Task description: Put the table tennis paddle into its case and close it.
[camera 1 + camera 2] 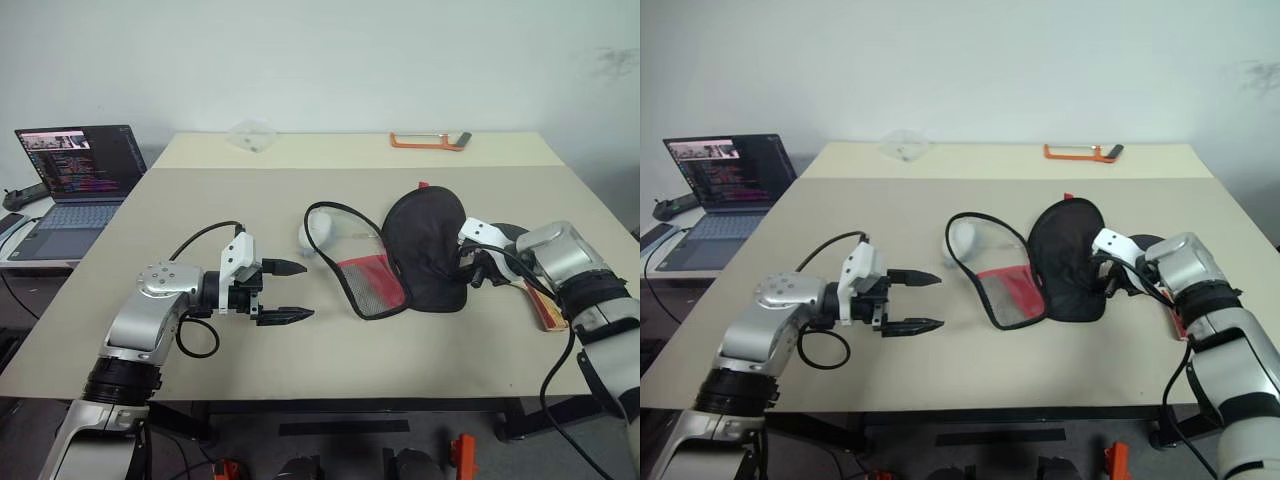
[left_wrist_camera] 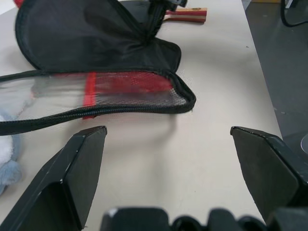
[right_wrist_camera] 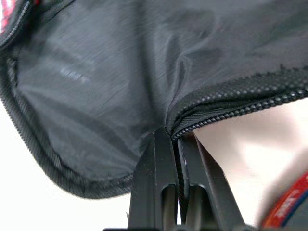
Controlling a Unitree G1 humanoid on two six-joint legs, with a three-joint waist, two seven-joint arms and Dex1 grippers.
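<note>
A beige table (image 1: 300,200) fills the middle of the head views. At centre right lies the case (image 1: 425,255), unzipped: its black fabric flap is raised into a dome, while the red mesh half with the clear panel (image 1: 372,283) lies flat on the table to the left of it. The right gripper (image 3: 174,139), entering from the right edge of the frame, has its two black fingers pressed together on the zip edge of the black flap, holding it up. The table tennis paddle (image 1: 545,305) lies on the table at the right, outside the case and largely hidden behind the right arm; its striped wooden handle shows below the forearm. The left gripper (image 1: 287,292) hovers over bare table at lower left of centre, pointing toward the case, its fingers spread wide apart and holding nothing. A white object (image 1: 318,235) lies just beside the case's open mouth. A laptop (image 1: 75,180) stands at the left edge, an orange tool (image 1: 428,141) lies at the table's far edge, and a clear plastic item (image 1: 250,135) sits at the far edge, left of centre.
</note>
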